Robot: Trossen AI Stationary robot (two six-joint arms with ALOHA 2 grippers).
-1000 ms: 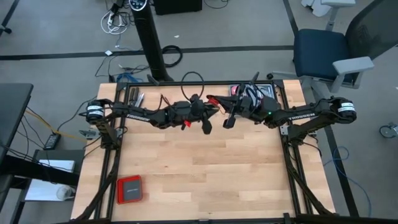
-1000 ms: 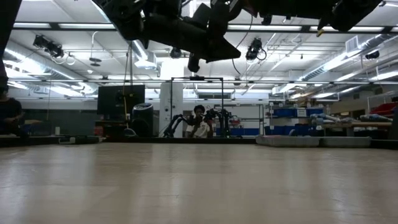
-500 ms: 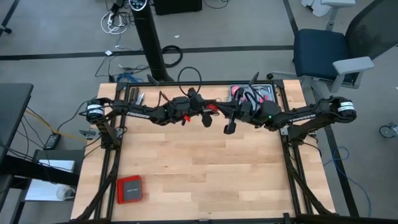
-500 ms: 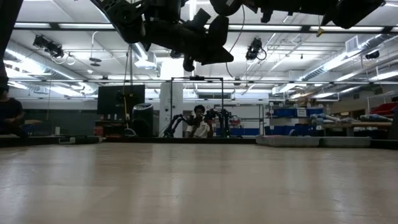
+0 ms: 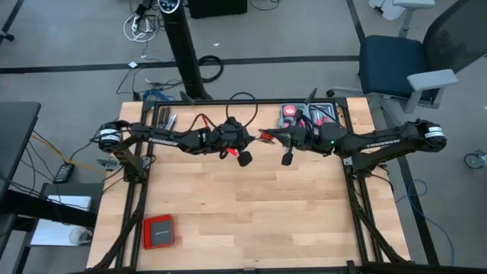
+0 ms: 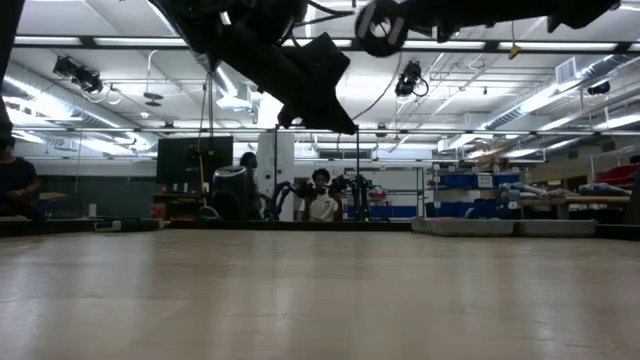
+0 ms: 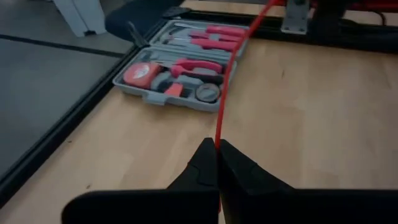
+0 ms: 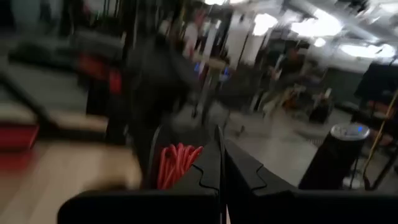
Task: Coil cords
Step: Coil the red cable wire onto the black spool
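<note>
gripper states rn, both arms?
Left gripper: shut on the thin red wire cord, above the table.
Right gripper: shut; coiled red strands beside it, grip cannot be told.

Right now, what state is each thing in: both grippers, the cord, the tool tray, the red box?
Left gripper: shut on the cord, raised above the table.
Right gripper: shut, raised, beside red loops.
Cord: pulled straight from the left gripper; part coiled.
Tool tray: open, tools inside, at the table's edge.
Red box: flat on the table, untouched.
</note>
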